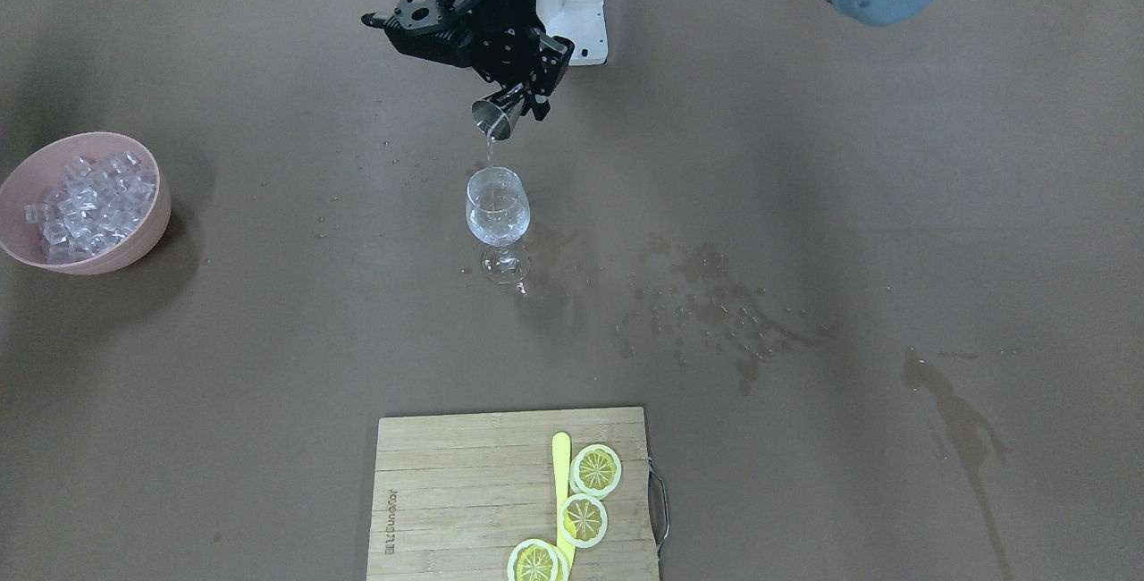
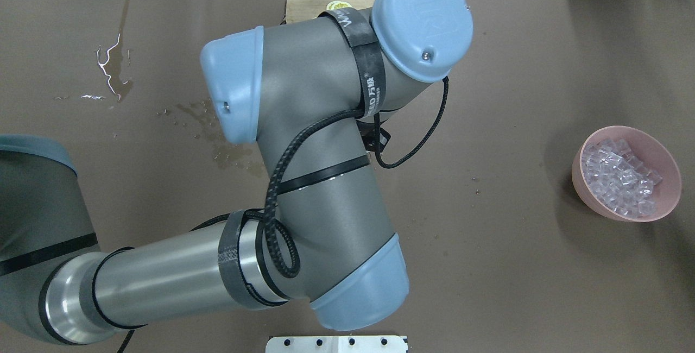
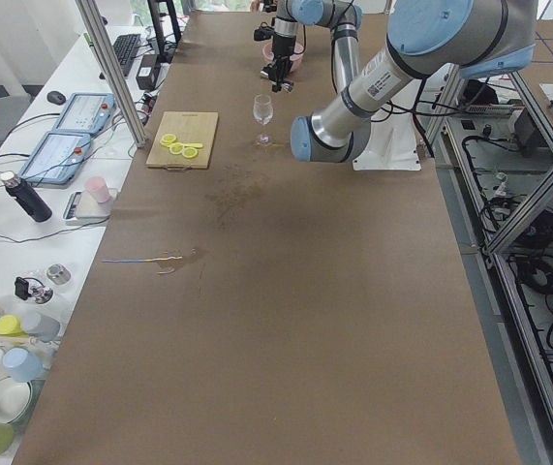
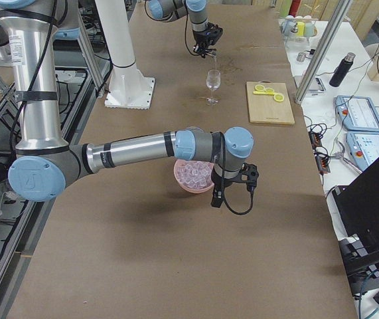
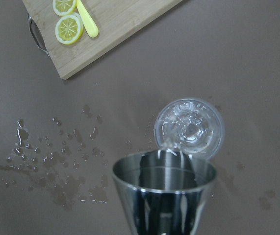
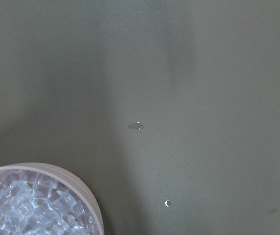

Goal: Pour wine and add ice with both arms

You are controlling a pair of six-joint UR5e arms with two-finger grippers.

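The table [image 1: 804,161] is wide, flat and brown, with a dull, smooth top. The left arm [image 2: 320,179] is a fat grey tube with pale blue round caps and black cables looped around it. The right arm [image 4: 136,151] looks the same and reaches low across the table. The cutting board [image 1: 465,492] is a pale wood rectangle with stripes and a wire handle. The bowl [image 1: 143,232] is round, pink and smooth. It sits far off to the robot's right, well apart from the glass. The ice [image 1: 85,206] is heaped inside it, many small clear cubes. The glass [image 1: 497,206] is clear, round-bellied and on a stem, and it stands upright. Wet spots [image 1: 706,304] shine beside it. The left pincer [image 1: 520,103] is black and pinches a shiny metal cup [image 1: 494,121], a cone shape, tipped just above the glass. The wine [image 5: 191,129] is clear like water. A thin stream runs from the cup's lip into the glass (some already sits in the bottom). Three lemon slices [image 1: 596,470] and a yellow stick [image 1: 561,474] lie on the board.

From overhead, the left arm hides the glass, the cup and most of the board. The front view cuts off the board's near edge. The right pincer [image 4: 217,196] hangs just beside the bowl. It shows only in a side view, so I cannot tell if it is spread or pressed together.
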